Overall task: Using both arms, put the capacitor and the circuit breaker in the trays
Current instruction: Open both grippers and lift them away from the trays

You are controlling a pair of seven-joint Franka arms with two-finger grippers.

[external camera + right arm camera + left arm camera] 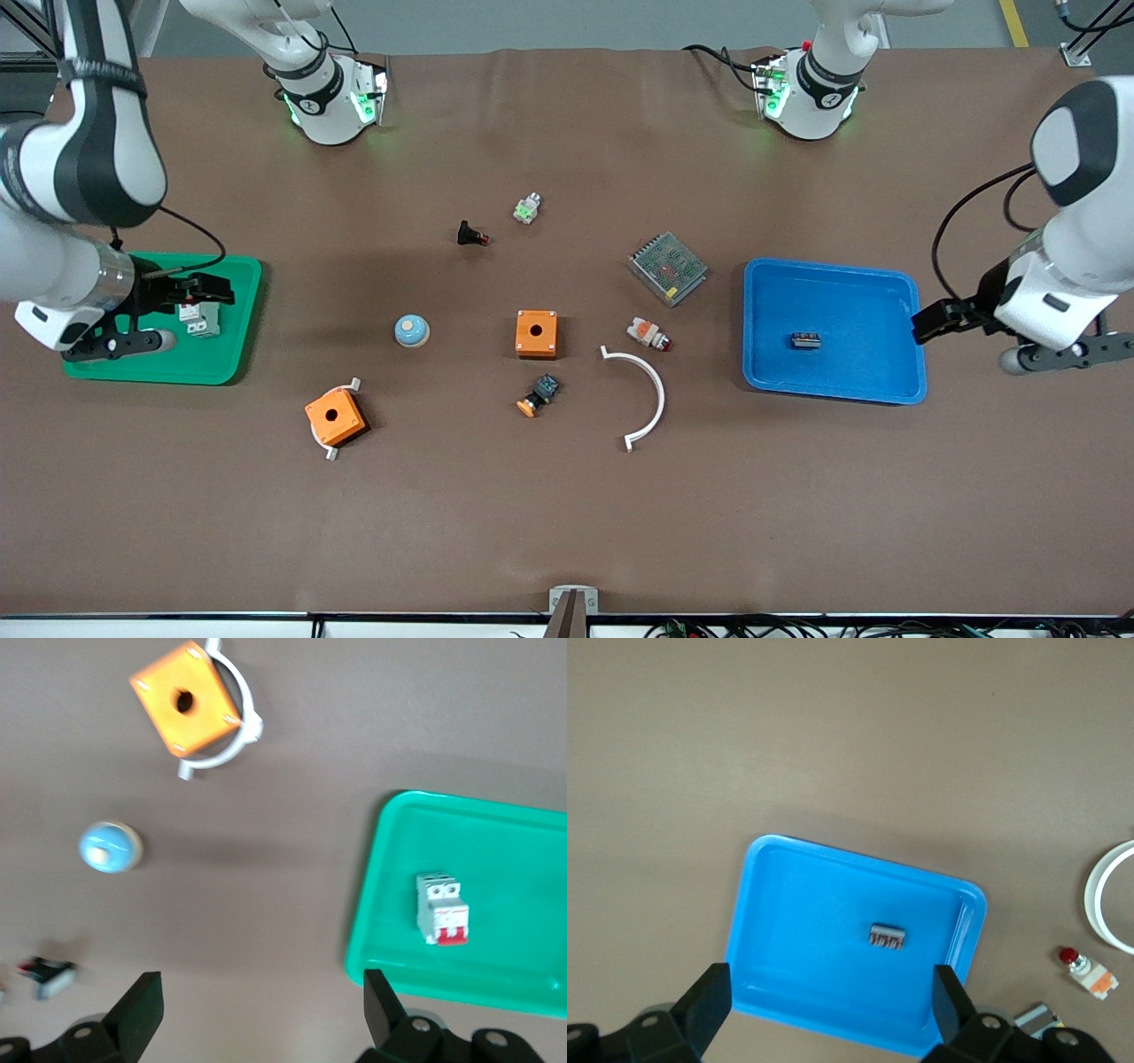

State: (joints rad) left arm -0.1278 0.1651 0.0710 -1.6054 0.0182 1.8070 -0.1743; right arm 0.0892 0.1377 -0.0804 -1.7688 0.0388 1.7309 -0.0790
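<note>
Left gripper (930, 321): held wide apart, empty, at frame right by the blue tray (895, 390).
Right gripper (182, 297): spread wide, empty, over the green tray (244, 292) at frame left.
Capacitor (805, 340): laid in the blue tray; judged light, rigid, best pinched across its short sides.
Circuit breaker (441, 908): laid in the green tray; judged stiff, best gripped on its flat flanks.

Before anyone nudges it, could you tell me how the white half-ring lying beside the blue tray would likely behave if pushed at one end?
The white half-ring looks thin and flat on the table, so it would probably slide and pivot, not roll. Its open arc suggests slight flex if squeezed. Swinging round, an end might bump the white-and-orange cylindrical part or the blue tray.
</note>
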